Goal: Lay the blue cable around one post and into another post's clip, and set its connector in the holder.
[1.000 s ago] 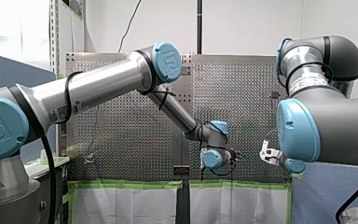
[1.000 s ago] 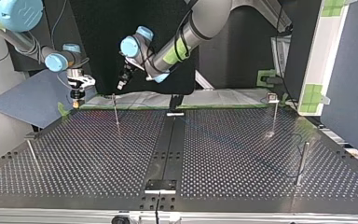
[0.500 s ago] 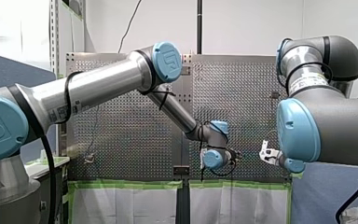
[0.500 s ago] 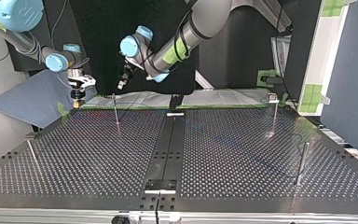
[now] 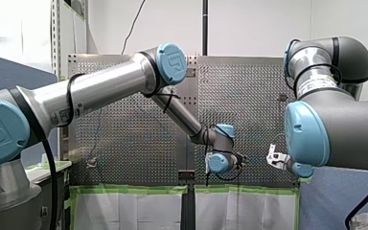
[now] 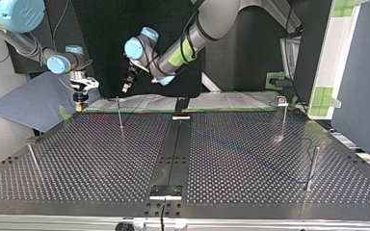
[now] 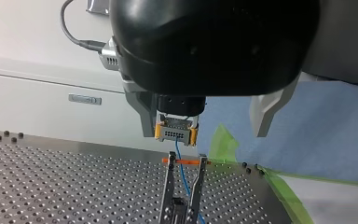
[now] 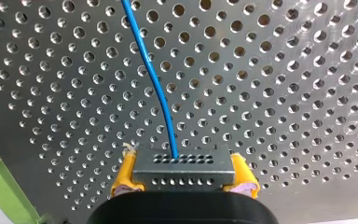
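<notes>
Thin blue cable [image 8: 156, 79] leaves the grey block connector [image 8: 182, 170] clamped in your right gripper [image 8: 182, 176]. Your left gripper [image 7: 185, 163] is well away from it, jaws apart.

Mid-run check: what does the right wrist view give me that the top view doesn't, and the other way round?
Only the right wrist view: the connector clamped between my right gripper's yellow pads, with the blue cable leaving its face. Only the top view: my left gripper, four posts and the black centre strip. Both: my right gripper and the perforated table.
</notes>
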`<state>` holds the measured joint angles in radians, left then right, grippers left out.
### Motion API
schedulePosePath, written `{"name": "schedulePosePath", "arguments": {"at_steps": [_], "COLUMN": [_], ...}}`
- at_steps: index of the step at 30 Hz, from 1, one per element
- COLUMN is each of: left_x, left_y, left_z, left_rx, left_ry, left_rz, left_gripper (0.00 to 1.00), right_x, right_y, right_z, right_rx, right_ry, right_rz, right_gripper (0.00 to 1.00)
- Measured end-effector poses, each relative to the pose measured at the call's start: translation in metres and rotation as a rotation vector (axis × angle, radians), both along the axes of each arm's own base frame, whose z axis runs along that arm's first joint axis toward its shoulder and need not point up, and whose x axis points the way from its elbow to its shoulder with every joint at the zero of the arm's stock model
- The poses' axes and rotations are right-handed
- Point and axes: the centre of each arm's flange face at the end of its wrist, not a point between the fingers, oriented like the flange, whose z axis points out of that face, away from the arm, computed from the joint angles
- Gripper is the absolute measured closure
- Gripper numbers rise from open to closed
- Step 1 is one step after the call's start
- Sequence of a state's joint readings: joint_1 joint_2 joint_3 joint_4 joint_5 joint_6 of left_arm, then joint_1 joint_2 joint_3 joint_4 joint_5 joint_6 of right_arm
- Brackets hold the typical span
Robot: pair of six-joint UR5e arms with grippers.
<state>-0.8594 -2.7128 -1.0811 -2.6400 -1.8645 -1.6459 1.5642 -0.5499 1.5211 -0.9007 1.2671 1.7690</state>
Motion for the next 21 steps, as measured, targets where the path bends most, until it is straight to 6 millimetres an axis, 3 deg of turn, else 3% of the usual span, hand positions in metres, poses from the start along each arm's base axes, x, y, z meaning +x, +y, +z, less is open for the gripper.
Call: {"name": "schedulePosePath", "arguments": {"at_steps": [21], "left_x": [0.004], "left_y": [0.003], "left_z": [0.000], "left_rx": [0.002], "left_ry": [0.004], "left_rz": [0.007], "left_gripper": [0.00], "right_x": [0.014], "right_y": [0.003], "right_z": [0.001], "right_rx": [-0.006], "right_ry": [-0.007], "right_rz": [0.100], "right_gripper": [1.00]}}
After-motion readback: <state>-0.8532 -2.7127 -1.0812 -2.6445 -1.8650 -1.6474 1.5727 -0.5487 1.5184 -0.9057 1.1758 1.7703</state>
